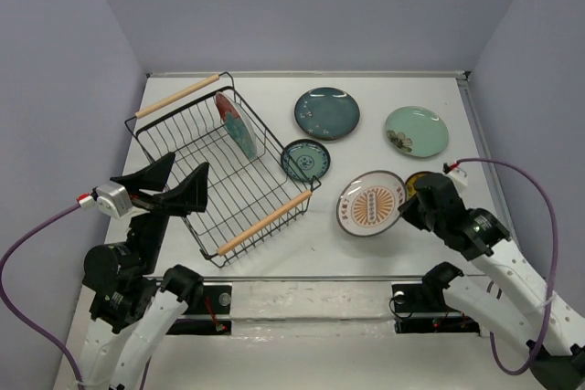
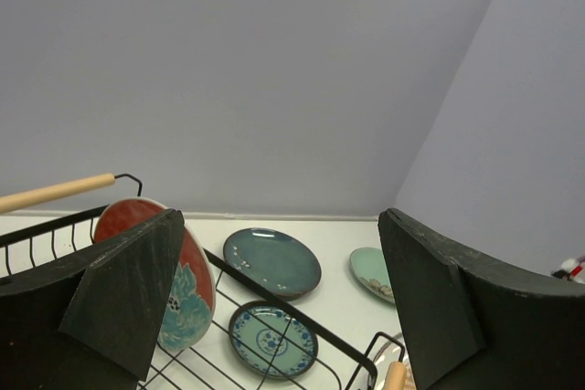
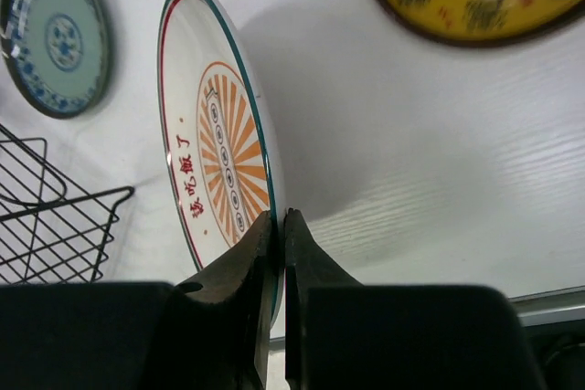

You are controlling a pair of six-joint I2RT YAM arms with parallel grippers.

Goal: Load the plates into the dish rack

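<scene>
My right gripper (image 3: 279, 218) was clamped shut on the rim of the cream-orange plate (image 3: 224, 162), which stood tilted steeply above the counter (image 3: 411, 152), just beside the dish rack (image 1: 268, 214). My left gripper (image 1: 187, 171) hung wide open and empty by the rack's left edge.

White table (image 1: 302, 248), faintly grained, glossy along its near edge. Plain lavender walls (image 1: 311, 6) box it in at the back, on the left and on the right.
</scene>
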